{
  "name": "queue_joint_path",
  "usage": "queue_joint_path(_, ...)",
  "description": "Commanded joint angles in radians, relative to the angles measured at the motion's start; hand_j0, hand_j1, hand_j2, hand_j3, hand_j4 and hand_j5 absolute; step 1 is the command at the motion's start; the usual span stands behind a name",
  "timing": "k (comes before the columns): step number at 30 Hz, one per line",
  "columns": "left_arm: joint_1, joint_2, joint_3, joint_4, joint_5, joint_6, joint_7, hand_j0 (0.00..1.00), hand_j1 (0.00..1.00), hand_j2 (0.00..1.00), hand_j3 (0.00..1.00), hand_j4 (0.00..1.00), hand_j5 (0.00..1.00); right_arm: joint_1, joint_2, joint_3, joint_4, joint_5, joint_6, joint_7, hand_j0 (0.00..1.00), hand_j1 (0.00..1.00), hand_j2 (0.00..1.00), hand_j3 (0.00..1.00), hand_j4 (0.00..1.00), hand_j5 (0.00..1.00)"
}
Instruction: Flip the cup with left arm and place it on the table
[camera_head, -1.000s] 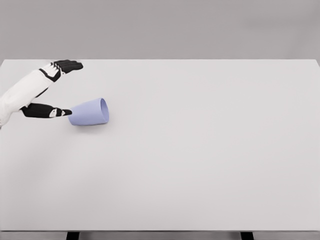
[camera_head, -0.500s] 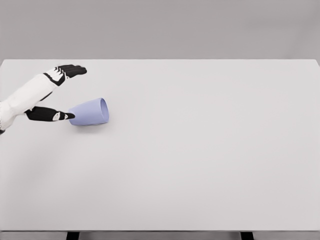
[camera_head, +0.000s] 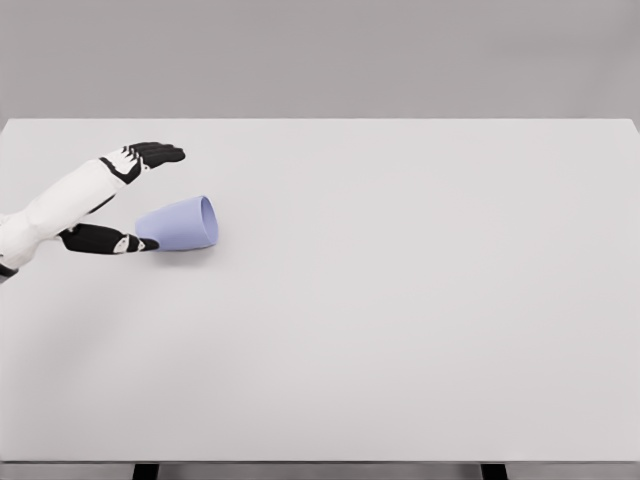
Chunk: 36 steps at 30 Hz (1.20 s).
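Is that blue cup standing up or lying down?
Lying down: the cup rests on its side on the table, its open rim facing right.

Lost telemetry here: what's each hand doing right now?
Left hand: open, fingers spread around the base end of the lying cup, no grasp yet.
Right hand: not in view.

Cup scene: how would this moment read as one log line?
cup: on its side, mouth right | left hand: open, straddling its base | table | not gripped yet
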Motion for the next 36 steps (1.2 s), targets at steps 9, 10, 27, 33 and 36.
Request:
queue_joint_path(9,0.020,0.026,-0.050,-0.159,0.159,0.296,0.006,1.00,1.00,1.00,1.00,1.00,1.00,0.000,0.000,0.000,0.000,0.000,0.000,0.000,1.00,1.00,1.00,1.00,1.00,1.00)
queue_joint_path(10,0.018,0.019,-0.050,-0.159,0.159,0.366,0.006,1.00,1.00,1.00,1.00,1.00,1.00,0.000,0.000,0.000,0.000,0.000,0.000,0.000,1.00,1.00,1.00,1.00,1.00,1.00)
queue_joint_path(27,-0.031,-0.100,-0.089,-0.159,0.144,0.726,0.009,1.00,1.00,1.00,1.00,1.00,1.00,0.000,0.000,0.000,0.000,0.000,0.000,0.000,1.00,1.00,1.00,1.00,1.00,1.00)
queue_joint_path(33,-0.043,-0.101,-0.115,-0.159,0.144,0.801,0.007,1.00,1.00,1.00,1.00,1.00,1.00,0.000,0.000,0.000,0.000,0.000,0.000,0.000,1.00,1.00,1.00,1.00,1.00,1.00)
queue_joint_path(36,-0.055,-0.101,-0.139,-0.159,0.144,0.815,0.007,1.00,1.00,1.00,1.00,1.00,1.00,0.000,0.000,0.000,0.000,0.000,0.000,0.000,1.00,1.00,1.00,1.00,1.00,1.00)
